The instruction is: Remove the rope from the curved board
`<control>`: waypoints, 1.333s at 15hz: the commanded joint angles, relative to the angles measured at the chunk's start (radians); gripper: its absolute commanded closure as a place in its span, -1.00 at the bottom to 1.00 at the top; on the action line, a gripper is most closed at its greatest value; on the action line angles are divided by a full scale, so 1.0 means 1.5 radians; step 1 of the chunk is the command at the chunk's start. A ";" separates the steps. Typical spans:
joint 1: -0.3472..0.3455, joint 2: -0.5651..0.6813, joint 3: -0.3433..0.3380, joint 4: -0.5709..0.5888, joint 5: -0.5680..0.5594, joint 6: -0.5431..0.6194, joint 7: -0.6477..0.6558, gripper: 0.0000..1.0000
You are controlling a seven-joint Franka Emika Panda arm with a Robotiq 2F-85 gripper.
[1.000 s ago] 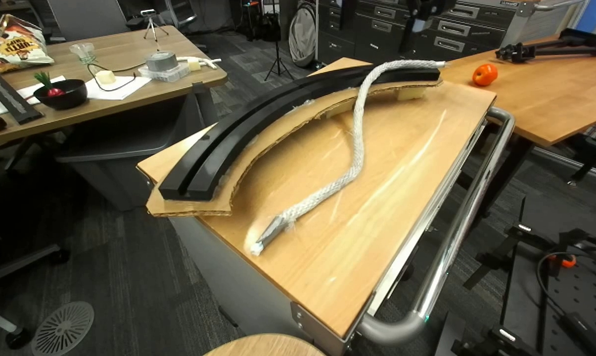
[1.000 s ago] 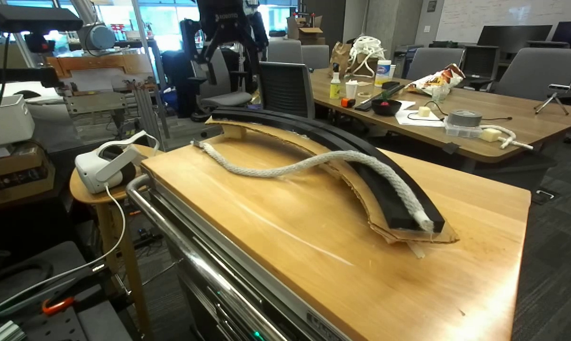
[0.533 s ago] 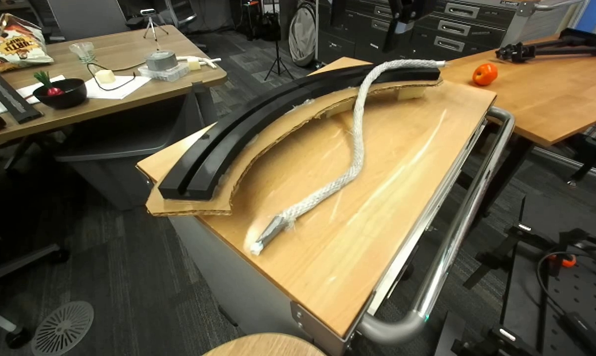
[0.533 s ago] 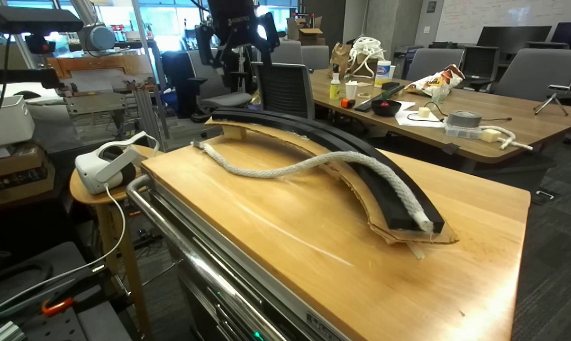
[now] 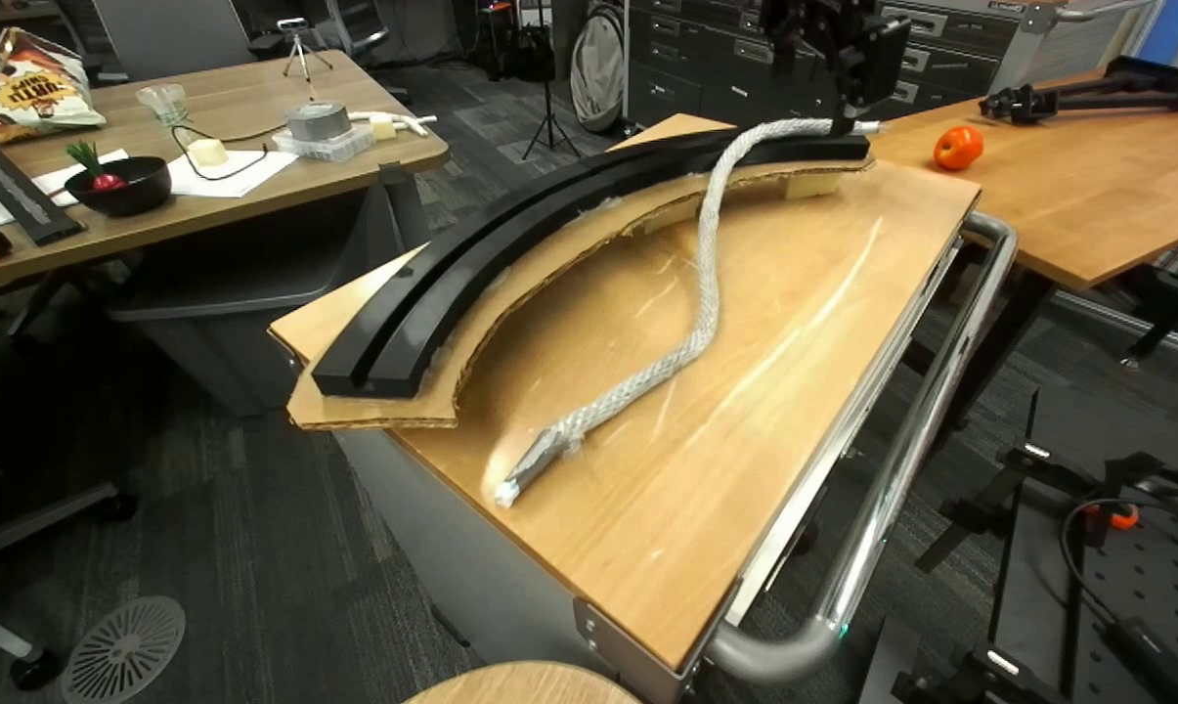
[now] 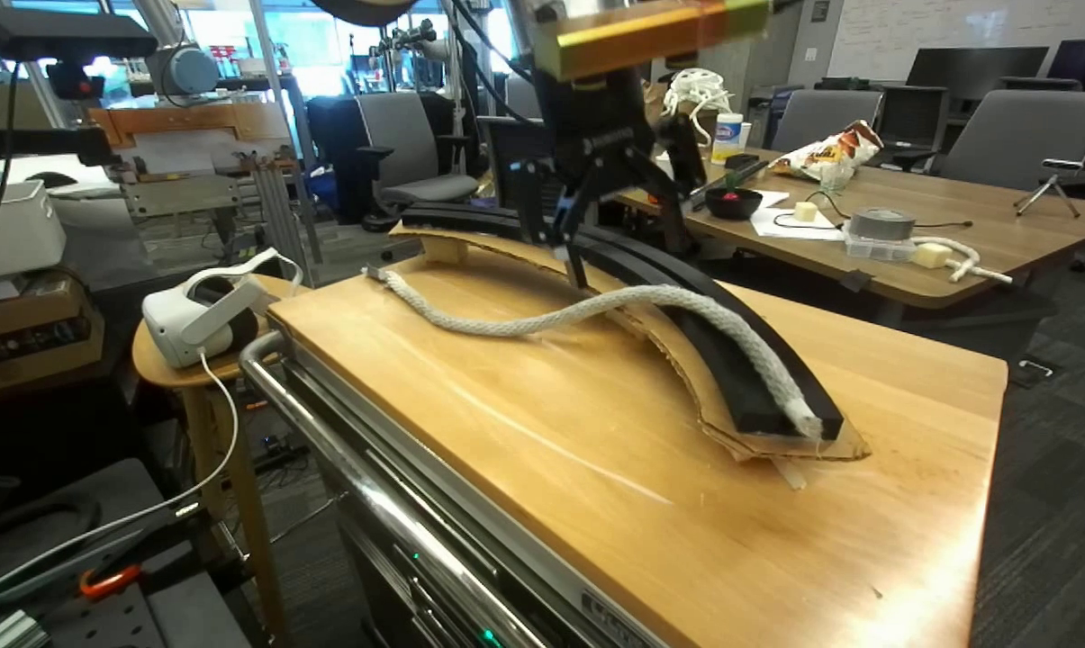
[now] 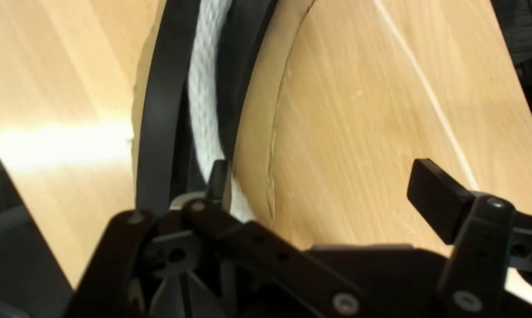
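Observation:
The rope (image 5: 711, 254) is a light-grey braided cord with a grey-taped end. In both exterior views, one part lies along the black curved board (image 6: 718, 369); it crosses the inner edge and the rest bends over the wooden top. My gripper (image 6: 630, 256) hangs above the board and rope, jaws wide apart. In the wrist view the gripper (image 7: 323, 185) is open with nothing between its fingers. The left finger (image 7: 219, 176) overlaps the rope (image 7: 204, 88) near where it leaves the board (image 7: 157, 132); the right finger (image 7: 440, 194) is over the wooden top. There is no contact.
The board sits on a cardboard base (image 5: 373, 409) on the wooden cart top (image 5: 745, 411). A metal rail (image 5: 901, 469) runs along the cart's side. A side table (image 6: 956, 216) holds a bowl (image 6: 731, 207), tape and a chips bag. A headset (image 6: 195, 319) lies on a stool.
My gripper has come down and across toward the board and rope, from high behind the cart. It stays open. The rope and board have not moved.

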 commanded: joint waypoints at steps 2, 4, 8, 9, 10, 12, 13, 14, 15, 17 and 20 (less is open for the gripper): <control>-0.023 0.024 -0.022 0.000 0.030 0.001 -0.028 -1.00; -0.028 0.034 -0.025 0.002 0.038 0.003 -0.035 -1.00; -0.037 0.029 -0.032 0.005 0.068 0.042 -0.218 -1.00; -0.040 0.032 -0.035 0.007 0.083 0.059 -0.263 -1.00; -0.047 0.037 -0.040 0.017 0.108 0.063 -0.304 -1.00; -0.054 0.058 -0.045 0.055 0.212 0.014 -0.367 -1.00; -0.056 0.072 -0.046 0.087 0.233 -0.053 -0.322 -1.00; -0.053 0.041 -0.042 0.027 0.184 0.013 -0.314 -1.00; -0.057 0.047 -0.043 0.043 0.203 -0.016 -0.314 -1.00; -0.059 0.059 -0.043 0.063 0.216 -0.035 -0.314 -1.00; -0.064 0.067 -0.043 0.071 0.251 -0.019 -0.321 -1.00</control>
